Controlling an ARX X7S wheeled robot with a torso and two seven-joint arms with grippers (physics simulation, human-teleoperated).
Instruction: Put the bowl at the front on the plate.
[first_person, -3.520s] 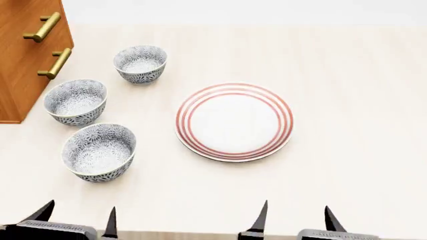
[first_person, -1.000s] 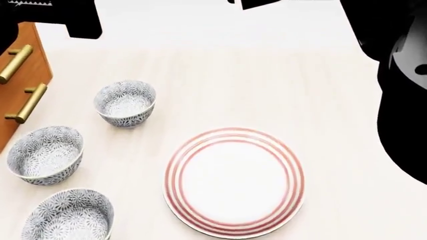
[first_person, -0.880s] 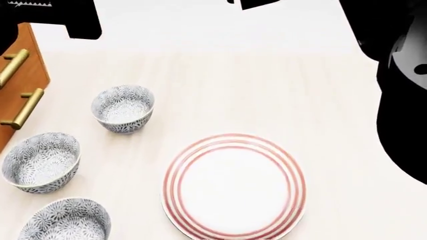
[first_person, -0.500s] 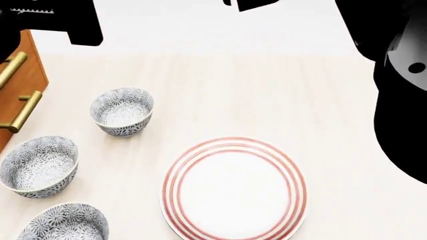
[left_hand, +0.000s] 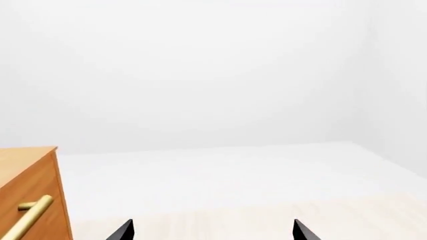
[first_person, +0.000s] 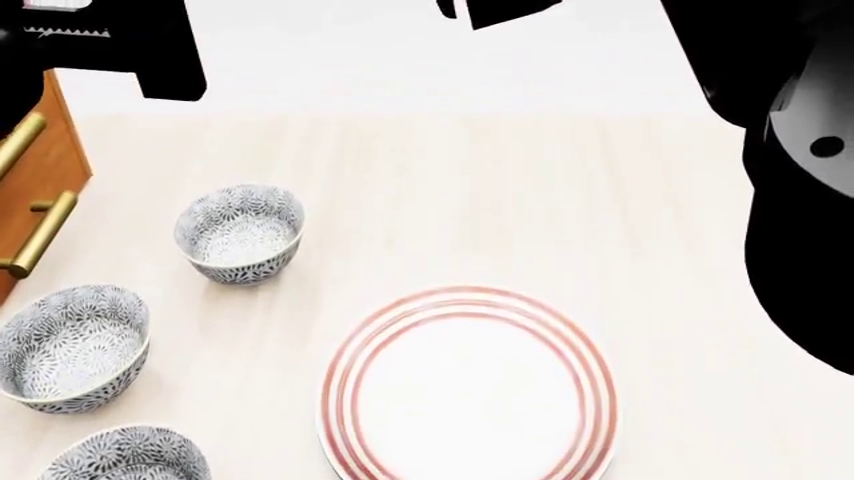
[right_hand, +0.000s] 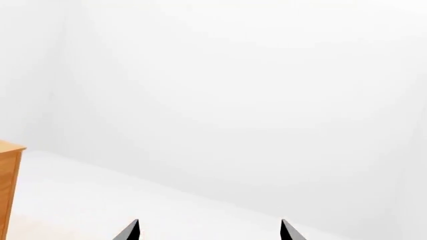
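Your front bowl (first_person: 127, 458) sits at the head view's lower left edge, left of the plate (first_person: 467, 385). Both grippers, left (left_hand: 212, 229) and right (right_hand: 209, 229), are raised well away, fingertips spread wide, holding nothing.

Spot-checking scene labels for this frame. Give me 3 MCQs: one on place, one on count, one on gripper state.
1. Where does the wooden cabinet stand relative to the plate in the head view?
A. left
B. right
C. on it

2. How many patterned bowls show in the head view?
A. two
B. three
C. four

3. How do the tips of the left gripper stand?
A. clamped on a bowl
B. apart, holding nothing
C. closed together

Answers:
1 A, the cabinet sits at the left edge.
2 B, front bowl, middle bowl, back bowl.
3 B, both tips show well apart with only floor between.
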